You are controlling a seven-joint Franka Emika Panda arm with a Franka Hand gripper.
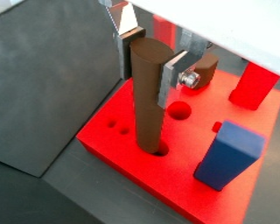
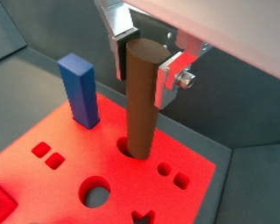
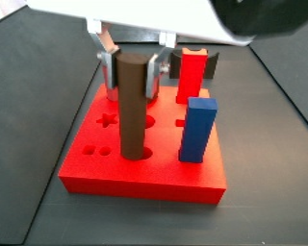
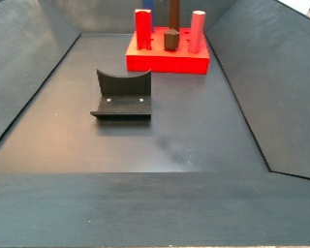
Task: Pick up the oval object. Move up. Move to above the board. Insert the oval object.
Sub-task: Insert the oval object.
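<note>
The oval object (image 1: 149,105) is a tall dark brown peg standing upright with its lower end just beside a hole of the red board (image 1: 119,144). My gripper (image 1: 149,66) is shut on the peg's top, one silver finger on each side. Both show in the wrist views, with the peg (image 2: 139,105), board (image 2: 119,171) and gripper (image 2: 143,74). In a side view the gripper (image 3: 131,77) holds the peg (image 3: 134,110) over the board (image 3: 143,178). In a side view the peg (image 4: 172,12) and board (image 4: 165,63) are far off.
A blue block (image 1: 227,153) (image 2: 80,87) (image 3: 198,130) stands on the board next to the peg. A red post (image 1: 257,86) (image 3: 192,72) (image 4: 142,27) stands farther back. A short dark stub (image 4: 172,41) sits on the board. The fixture (image 4: 123,95) stands on the floor.
</note>
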